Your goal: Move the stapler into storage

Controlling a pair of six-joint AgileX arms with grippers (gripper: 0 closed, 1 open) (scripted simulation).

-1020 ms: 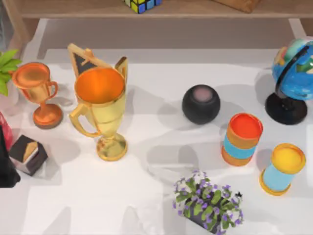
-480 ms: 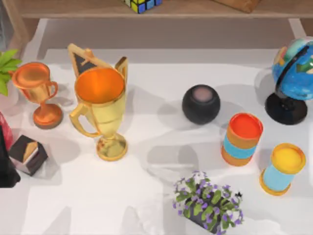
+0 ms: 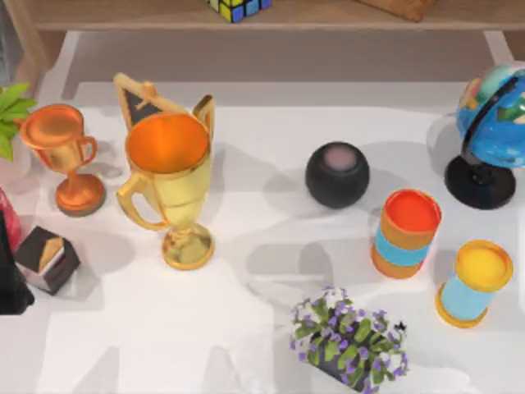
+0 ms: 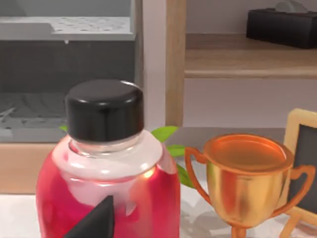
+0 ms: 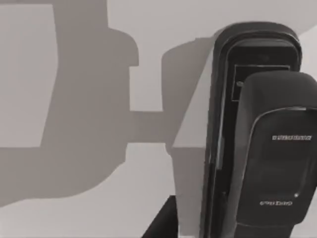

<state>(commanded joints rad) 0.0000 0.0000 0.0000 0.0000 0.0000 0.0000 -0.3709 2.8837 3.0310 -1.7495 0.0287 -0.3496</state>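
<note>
Stapler: a dark stapler [image 5: 257, 139] lies on the pale table [image 5: 74, 208], seen close from my right wrist.
Right gripper: I cannot tell how it stands; one dark tip shows at the frame edge beside the stapler.
Left gripper: I cannot tell either; my left wrist looks close at a red bottle [image 4: 106, 188] with a black cap, a dark tip in front of it.
Left edge of table: bronze cup [image 3: 61, 156], a dark cube [image 3: 47, 258], green leaves [image 3: 12, 111].
Middle: gold trophy [image 3: 170, 185] with a small chalkboard [image 3: 139, 98] just behind it; black speaker [image 3: 337, 174] to its right.
Right side: two striped cans [image 3: 406, 232], [image 3: 474, 281], a globe [image 3: 492, 135] behind them.
Front: flower pot [image 3: 349, 341].
Back: wooden shelf [image 3: 328, 15] holding a puzzle cube [image 3: 238, 8].
</note>
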